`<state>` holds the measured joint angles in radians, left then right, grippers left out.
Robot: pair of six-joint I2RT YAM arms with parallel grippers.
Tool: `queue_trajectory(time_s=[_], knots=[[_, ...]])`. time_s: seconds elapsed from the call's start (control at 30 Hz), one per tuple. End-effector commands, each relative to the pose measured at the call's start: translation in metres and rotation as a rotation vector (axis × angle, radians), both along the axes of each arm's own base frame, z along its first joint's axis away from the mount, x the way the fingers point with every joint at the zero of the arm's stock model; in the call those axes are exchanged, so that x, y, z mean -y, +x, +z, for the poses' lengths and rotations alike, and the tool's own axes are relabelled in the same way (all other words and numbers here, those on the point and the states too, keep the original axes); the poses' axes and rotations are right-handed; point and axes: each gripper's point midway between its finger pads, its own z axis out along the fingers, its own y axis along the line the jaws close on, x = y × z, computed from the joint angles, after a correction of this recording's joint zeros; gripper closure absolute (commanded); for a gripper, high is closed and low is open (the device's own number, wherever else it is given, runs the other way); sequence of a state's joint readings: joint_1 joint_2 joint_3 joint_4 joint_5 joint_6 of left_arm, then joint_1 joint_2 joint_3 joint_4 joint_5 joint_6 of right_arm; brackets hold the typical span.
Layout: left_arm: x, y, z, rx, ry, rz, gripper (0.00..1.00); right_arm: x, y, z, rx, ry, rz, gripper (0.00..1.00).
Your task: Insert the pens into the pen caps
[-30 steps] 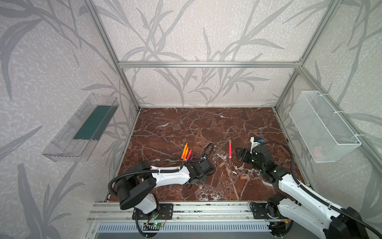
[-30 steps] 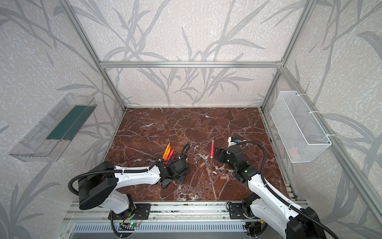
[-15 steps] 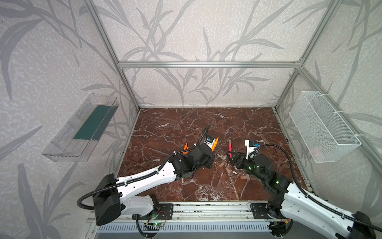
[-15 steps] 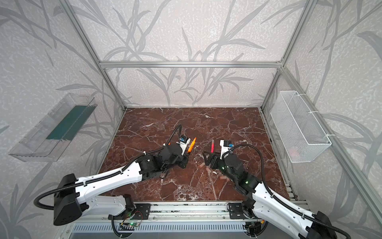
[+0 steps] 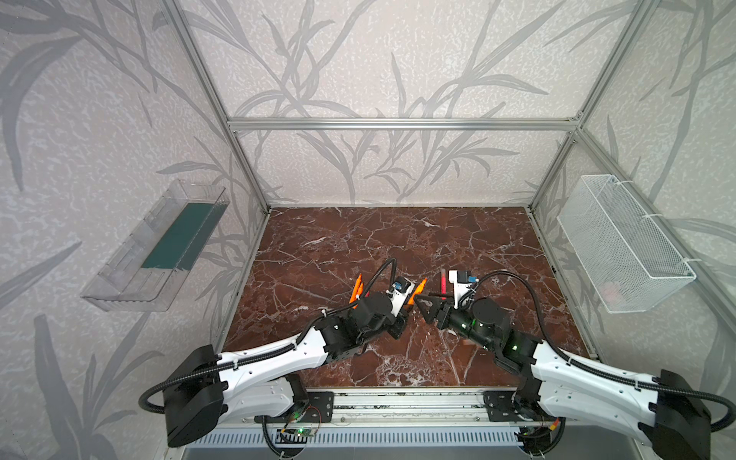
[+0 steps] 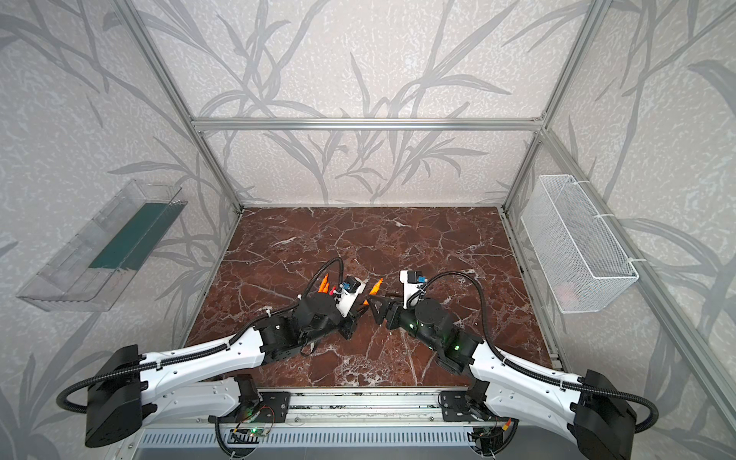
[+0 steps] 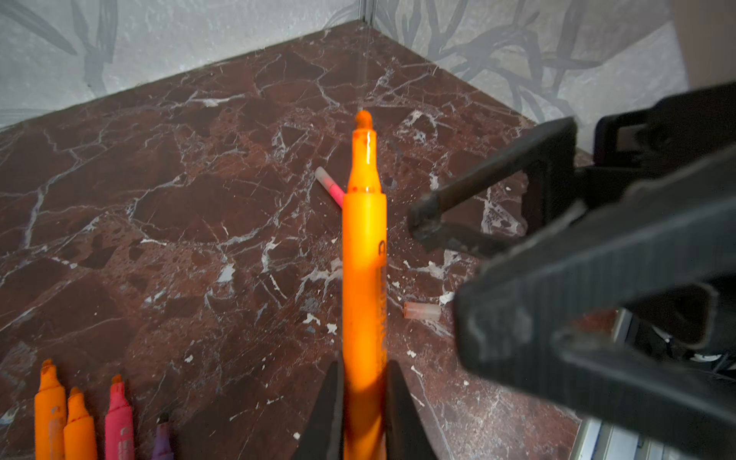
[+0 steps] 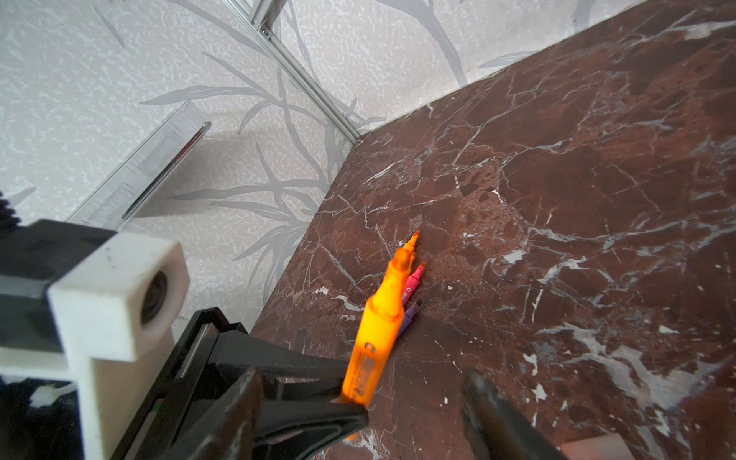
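My left gripper (image 7: pixel 364 398) is shut on an orange pen (image 7: pixel 364 259) and holds it above the marble, tip up and away; the pen (image 5: pixel 418 287) also shows in both top views. My right gripper (image 8: pixel 366 418) stands open right beside it, jaws wide apart, nothing held; one of its fingers (image 7: pixel 498 171) reaches toward the pen's barrel without touching. One pale pen cap (image 7: pixel 422 310) lies on the marble below. A pink pen (image 7: pixel 330 189) lies farther off. Two orange pens (image 7: pixel 49 406), a pink one (image 7: pixel 118 418) and a purple one (image 7: pixel 162 438) lie in a row.
A clear tray (image 5: pixel 159 255) hangs on the left wall and a white wire basket (image 5: pixel 621 243) on the right wall. Both arms meet near the middle front of the marble floor (image 5: pixel 398 239). Metal frame posts stand at the corners.
My left gripper has lifted an orange pen from the row and carried it up and toward the middle. My right gripper has moved left to meet it, jaws slightly narrower.
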<state>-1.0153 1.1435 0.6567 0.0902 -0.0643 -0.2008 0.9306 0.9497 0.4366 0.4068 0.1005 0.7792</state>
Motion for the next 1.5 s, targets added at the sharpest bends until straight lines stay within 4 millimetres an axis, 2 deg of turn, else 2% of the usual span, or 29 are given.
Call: queue_trajectory(time_s=[0.0, 0.57, 0.77, 0.93, 1.2, 1.33, 1.47], knots=[[0.005, -0.004, 0.014, 0.036, -0.046, -0.041, 1.00, -0.009, 0.007, 0.029, 0.059, 0.054, -0.012, 0.28], [0.009, -0.009, 0.011, 0.022, -0.044, -0.079, 1.00, -0.012, 0.023, 0.021, 0.042, 0.019, -0.078, 0.42], [0.010, -0.010, 0.008, 0.016, -0.031, -0.087, 1.00, -0.010, 0.026, 0.025, 0.057, 0.008, -0.095, 0.54], [0.009, -0.008, 0.007, 0.017, -0.026, -0.078, 1.00, -0.004, 0.025, 0.026, 0.063, 0.007, -0.112, 0.73], [0.009, -0.008, 0.008, 0.020, -0.032, -0.074, 1.00, -0.008, 0.025, 0.020, 0.034, 0.023, -0.106, 0.94], [0.010, -0.008, 0.007, 0.025, -0.040, -0.076, 0.79, -0.010, 0.024, 0.018, 0.011, 0.080, -0.098, 1.00], [0.011, -0.006, 0.009, 0.041, -0.063, -0.073, 0.68, -0.014, 0.023, 0.015, -0.008, 0.144, -0.087, 1.00]])
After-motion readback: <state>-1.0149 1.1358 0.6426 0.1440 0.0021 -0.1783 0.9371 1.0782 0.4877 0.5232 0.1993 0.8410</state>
